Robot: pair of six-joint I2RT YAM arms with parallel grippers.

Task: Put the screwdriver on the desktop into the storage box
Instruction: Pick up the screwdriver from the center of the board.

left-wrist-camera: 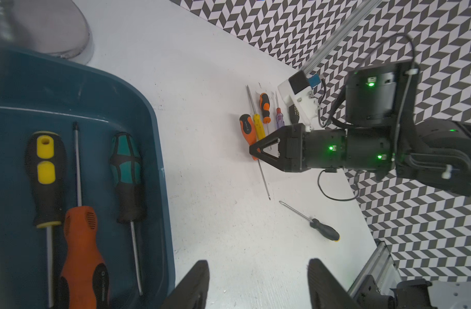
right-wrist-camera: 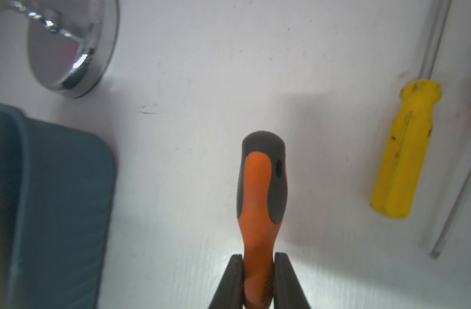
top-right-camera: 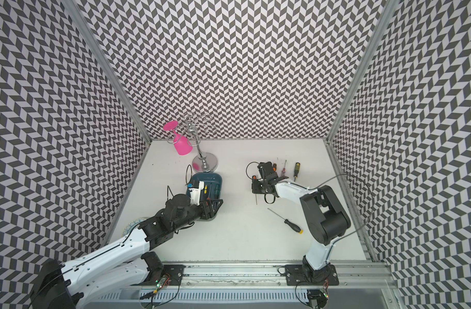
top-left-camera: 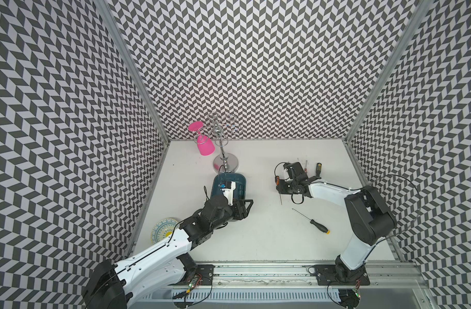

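White desktop [top-left-camera: 255, 240] spreads between chevron-patterned walls [top-left-camera: 255, 67], and on it lies the storage box [top-left-camera: 240, 182], three screwdrivers [left-wrist-camera: 80, 254] inside, its long side running near to far. At the box's near end hangs the left gripper [left-wrist-camera: 257, 270], jaws apart and empty. The right gripper [right-wrist-camera: 258, 258] sits well apart from the box on its right-arm side, clamped tight on the neck of the orange-and-grey screwdriver [right-wrist-camera: 258, 187]. That tool's long axis runs roughly parallel to the box's, so I judge the carry a sideways shift toward the box with little turning.
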